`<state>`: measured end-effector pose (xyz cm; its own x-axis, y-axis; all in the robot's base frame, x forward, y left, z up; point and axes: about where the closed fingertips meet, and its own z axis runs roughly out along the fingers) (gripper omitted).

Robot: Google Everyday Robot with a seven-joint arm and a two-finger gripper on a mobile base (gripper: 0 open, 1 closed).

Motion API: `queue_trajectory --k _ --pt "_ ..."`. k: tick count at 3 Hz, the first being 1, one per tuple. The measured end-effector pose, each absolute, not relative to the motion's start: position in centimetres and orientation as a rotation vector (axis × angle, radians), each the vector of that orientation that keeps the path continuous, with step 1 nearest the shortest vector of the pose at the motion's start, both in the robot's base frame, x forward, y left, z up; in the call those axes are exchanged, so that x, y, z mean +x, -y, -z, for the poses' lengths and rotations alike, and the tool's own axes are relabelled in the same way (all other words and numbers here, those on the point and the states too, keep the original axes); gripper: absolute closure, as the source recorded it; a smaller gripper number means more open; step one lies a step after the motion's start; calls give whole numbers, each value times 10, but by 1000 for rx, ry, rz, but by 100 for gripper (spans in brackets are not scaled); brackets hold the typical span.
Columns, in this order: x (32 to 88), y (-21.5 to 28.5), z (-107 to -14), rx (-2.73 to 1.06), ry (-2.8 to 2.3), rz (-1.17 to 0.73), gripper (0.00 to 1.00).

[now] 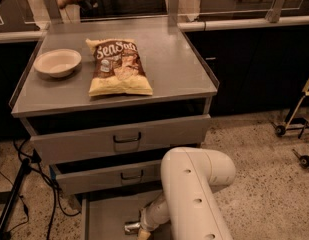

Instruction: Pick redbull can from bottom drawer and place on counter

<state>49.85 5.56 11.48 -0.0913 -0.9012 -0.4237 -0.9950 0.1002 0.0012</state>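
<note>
The redbull can [130, 227] lies on its side, small and silvery, on the floor of the open bottom drawer [101, 215] near the lower edge of the camera view. My gripper [142, 230] is down in that drawer, right beside the can on its right and seemingly touching it. My big white arm [194, 194] comes in from the lower right and hides the drawer's right part. The grey counter [174, 59] is above the drawers.
On the counter lie a chip bag [118, 66] and a white bowl [57, 62] at the left. The top drawer [126, 138] and middle drawer [131, 175] stand slightly pulled out. Cables and a stand leg [14, 189] are at the left, cart wheels [294, 129] at the right.
</note>
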Motion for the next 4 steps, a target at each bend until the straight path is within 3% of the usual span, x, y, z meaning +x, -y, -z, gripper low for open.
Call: queue_trajectory --k 3,4 --pt "498 -56 -115 -1870 -2068 -417 89" --pt "498 -55 -115 -1870 -2069 -417 100"
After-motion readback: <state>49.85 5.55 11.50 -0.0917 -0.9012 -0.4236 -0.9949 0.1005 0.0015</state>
